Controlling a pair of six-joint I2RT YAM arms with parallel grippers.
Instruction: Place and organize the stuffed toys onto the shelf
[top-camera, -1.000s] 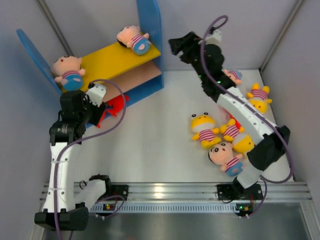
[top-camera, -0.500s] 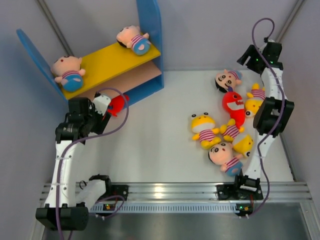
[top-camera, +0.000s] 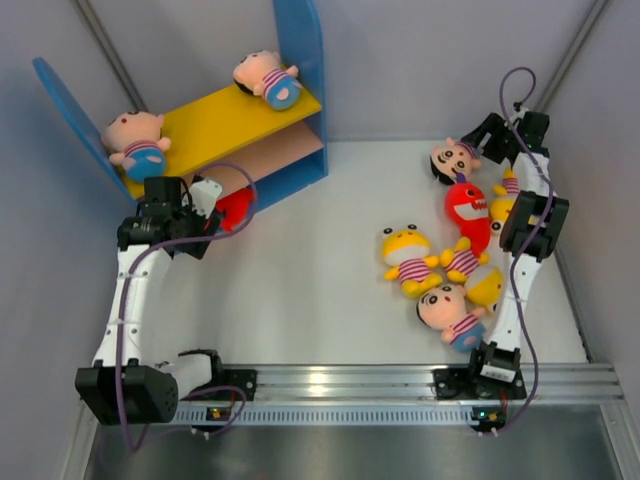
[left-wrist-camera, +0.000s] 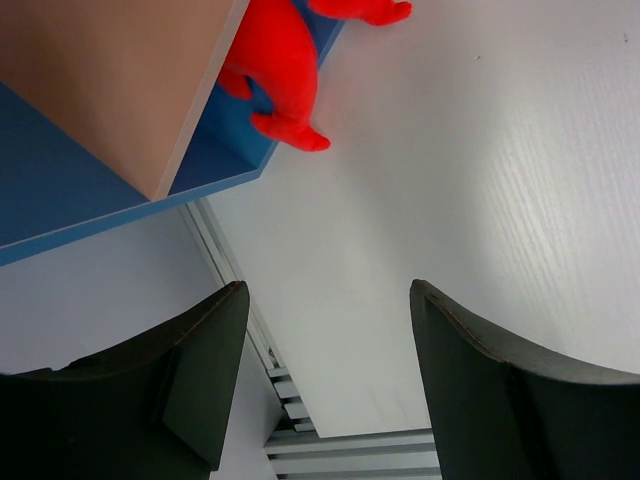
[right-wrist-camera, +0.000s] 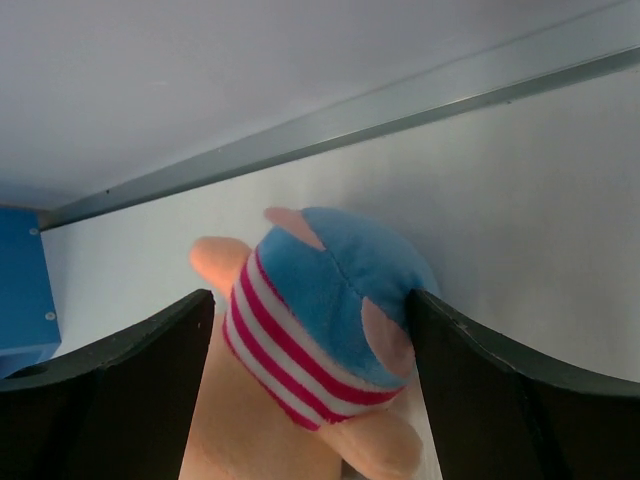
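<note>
The shelf (top-camera: 225, 120) stands at the back left, and two pink-faced stuffed toys lie on its yellow board (top-camera: 135, 141) (top-camera: 268, 78). A red monster (top-camera: 236, 206) lies at the front of the lower board; it also shows in the left wrist view (left-wrist-camera: 280, 60). My left gripper (top-camera: 203, 218) (left-wrist-camera: 328, 300) is open and empty just left of it. My right gripper (top-camera: 476, 146) (right-wrist-camera: 310, 300) is open around the blue bottom of a pink-faced doll (top-camera: 450, 160) (right-wrist-camera: 320, 310) at the back right. One finger (right-wrist-camera: 470, 370) touches the doll.
Several toys lie on the right: a red monster (top-camera: 466, 212), yellow creatures (top-camera: 405, 255) (top-camera: 514, 193) (top-camera: 487, 286), and a pink-faced doll (top-camera: 450, 312). The right wall (top-camera: 600, 200) is close behind my right arm. The shelf's tan board (left-wrist-camera: 100, 70) edges the left wrist view.
My right arm swung from mid-back to the right wall, uncovering the toys, then lowered its gripper around the pink-faced doll. My left gripper came down beside the red monster.
</note>
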